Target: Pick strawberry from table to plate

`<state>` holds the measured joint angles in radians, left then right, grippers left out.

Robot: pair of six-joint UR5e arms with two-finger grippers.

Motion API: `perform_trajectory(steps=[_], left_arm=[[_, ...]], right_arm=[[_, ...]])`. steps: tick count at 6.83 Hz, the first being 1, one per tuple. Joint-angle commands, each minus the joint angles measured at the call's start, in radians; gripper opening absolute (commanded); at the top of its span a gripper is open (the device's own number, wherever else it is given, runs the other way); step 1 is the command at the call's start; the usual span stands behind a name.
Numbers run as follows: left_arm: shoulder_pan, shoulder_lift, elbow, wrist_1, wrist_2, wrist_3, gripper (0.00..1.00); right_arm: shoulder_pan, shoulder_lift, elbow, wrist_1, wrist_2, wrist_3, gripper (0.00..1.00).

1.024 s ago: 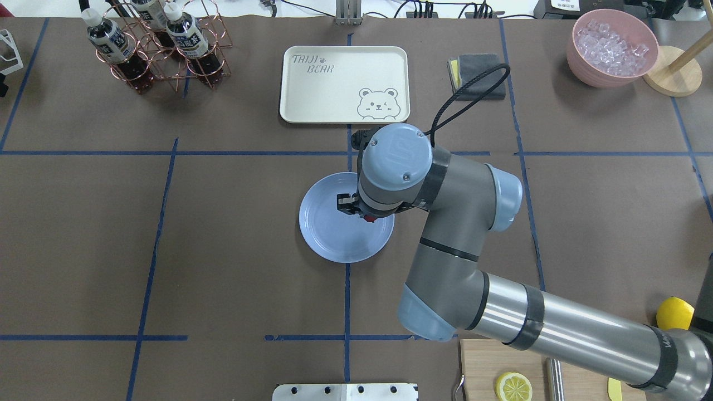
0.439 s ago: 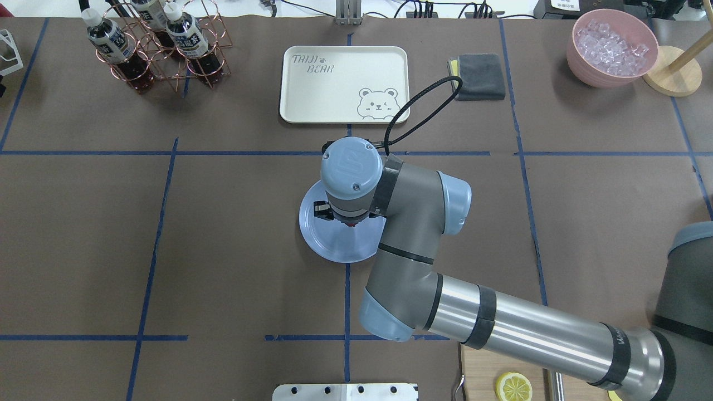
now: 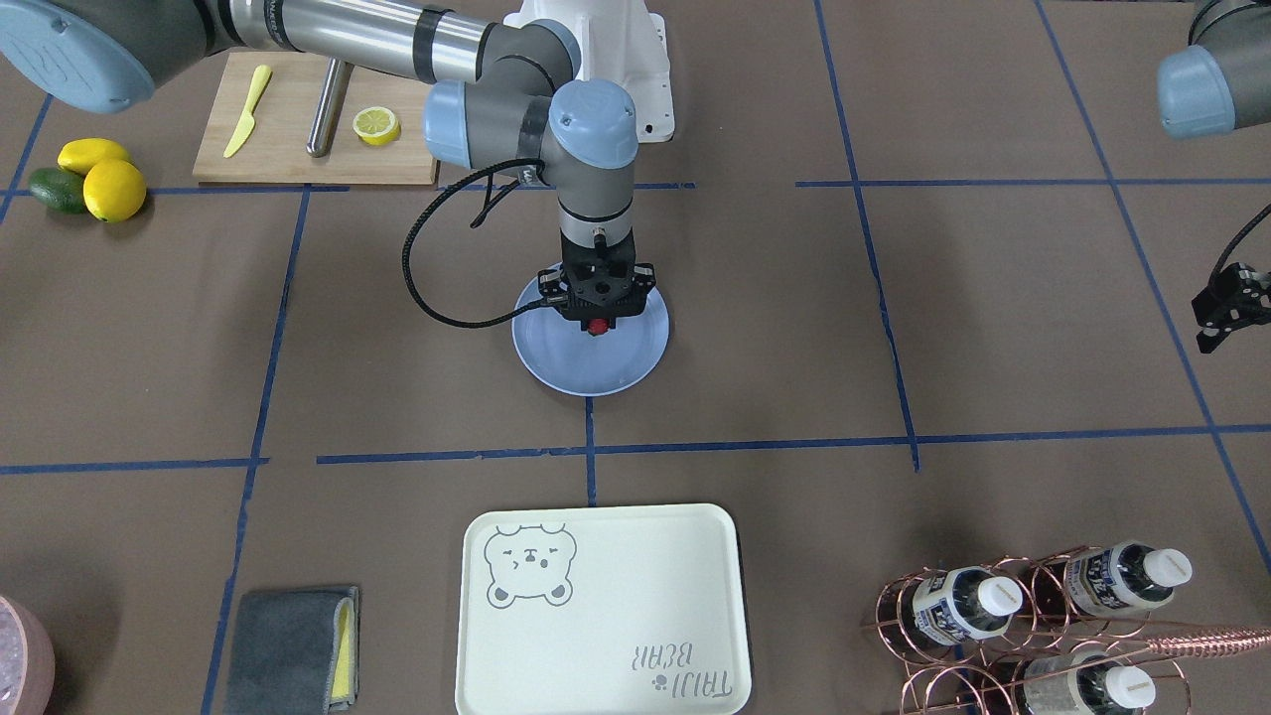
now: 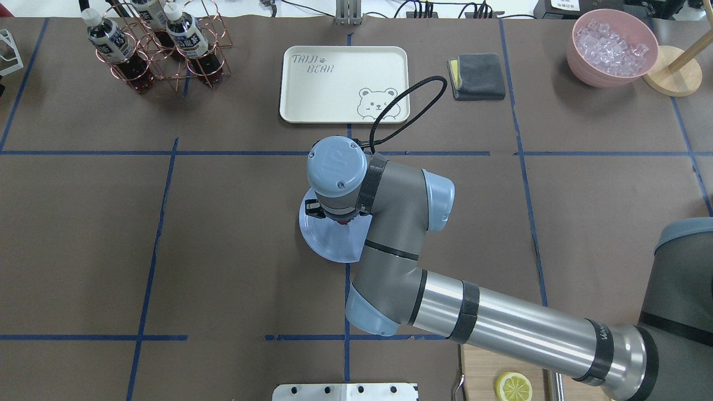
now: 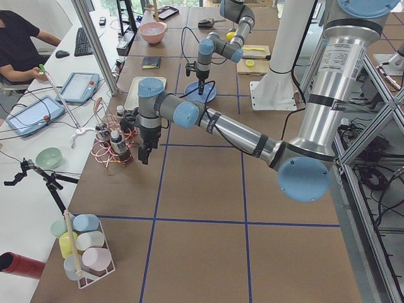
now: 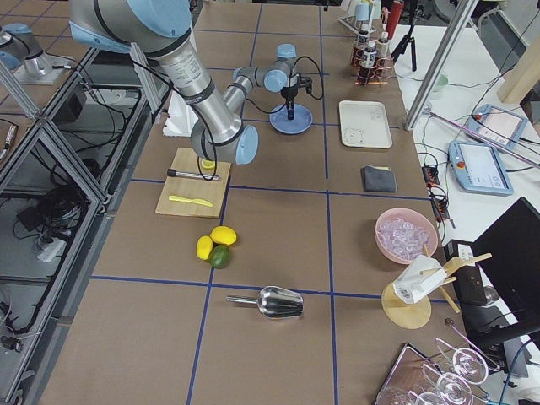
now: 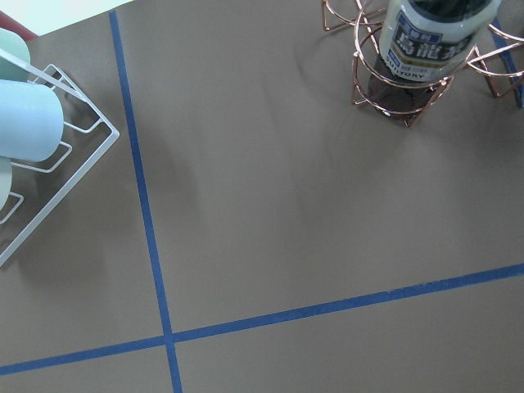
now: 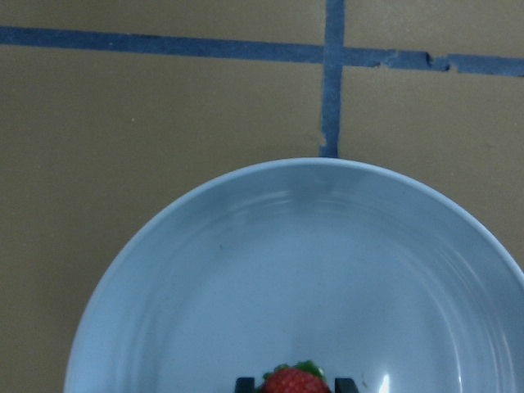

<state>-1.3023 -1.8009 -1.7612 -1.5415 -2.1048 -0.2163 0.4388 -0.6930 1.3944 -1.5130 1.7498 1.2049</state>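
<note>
The strawberry (image 3: 597,326) is a small red berry with my right gripper (image 3: 597,321) opening around it, pointing straight down just above the pale blue plate (image 3: 586,369). The right wrist view shows the strawberry (image 8: 293,382) between two dark fingertips, over the middle of the plate (image 8: 246,270). From overhead the wrist hides most of the gripper; only a red bit of strawberry (image 4: 346,221) shows over the plate (image 4: 327,242). My left gripper (image 3: 1226,308) hangs far off over the brown table (image 3: 894,298), beside the bottle rack; it is open and empty.
A cream bear tray (image 4: 334,83) lies beyond the plate, with a grey cloth (image 4: 479,75) and a pink bowl of ice (image 4: 613,47) to its right. A copper bottle rack (image 4: 156,44) stands back left. A cutting board (image 3: 298,139) and lemons (image 3: 104,179) sit near the robot's base.
The right arm has swung left in the overhead view, carrying the strawberry from the plate's right part to over its middle. The black cable loop shifted left with it.
</note>
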Motion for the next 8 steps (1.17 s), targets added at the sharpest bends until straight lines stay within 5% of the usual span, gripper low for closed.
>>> perform_trajectory(steps=[1, 3, 5, 6, 8], left_arm=[[-0.003, 0.0, 0.003, -0.002, 0.0, 0.0, 1.0], [-0.021, -0.002, 0.003, 0.0, 0.006, 0.015, 1.0], [-0.051, -0.002, 0.006, 0.003, 0.005, 0.025, 1.0], [-0.055, -0.002, 0.006, 0.004, 0.002, 0.026, 1.0], [-0.083, 0.0, 0.005, 0.015, -0.001, 0.066, 1.0]], right_arm=[[0.007, 0.013, 0.006, -0.002, 0.004, 0.002, 1.0], [0.064, 0.012, 0.09, -0.083, 0.042, -0.002, 1.0], [0.174, -0.026, 0.324, -0.419, 0.1, -0.112, 1.0], [0.24, -0.108, 0.448, -0.509, 0.102, -0.265, 1.0], [0.445, -0.341, 0.595, -0.503, 0.262, -0.562, 1.0]])
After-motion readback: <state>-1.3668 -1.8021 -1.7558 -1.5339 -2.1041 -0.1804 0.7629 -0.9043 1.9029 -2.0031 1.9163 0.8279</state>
